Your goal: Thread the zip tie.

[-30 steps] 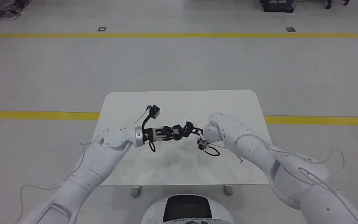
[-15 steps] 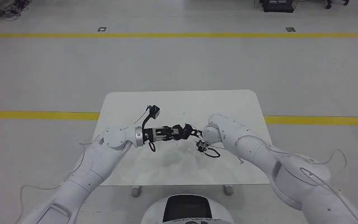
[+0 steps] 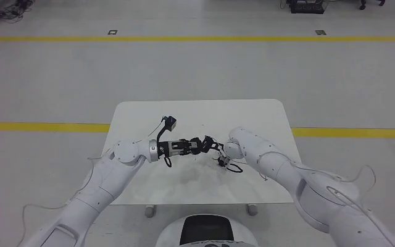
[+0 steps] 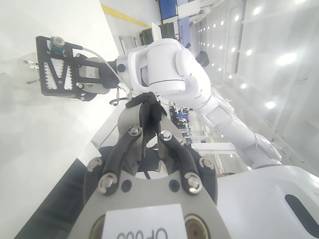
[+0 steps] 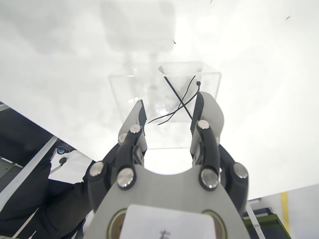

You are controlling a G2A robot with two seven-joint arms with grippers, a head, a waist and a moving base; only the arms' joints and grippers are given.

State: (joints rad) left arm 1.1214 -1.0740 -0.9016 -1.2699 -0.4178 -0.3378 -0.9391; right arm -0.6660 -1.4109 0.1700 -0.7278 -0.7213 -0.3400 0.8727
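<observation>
Black zip ties (image 5: 178,98) crossed on the floor of a clear box (image 5: 214,75), around the middle of the white table (image 3: 259,117). Directly over the box, the right gripper (image 5: 171,100), fingers spread wide and holding nothing. Just beside it, on the side of the table's left edge, the left gripper (image 4: 149,115), clamped on a small black piece (image 4: 138,101) jutting past the fingertips, too bunched to identify.

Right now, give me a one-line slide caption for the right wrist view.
Open right end effector poised over a clear box of black zip ties on the white table.
</observation>
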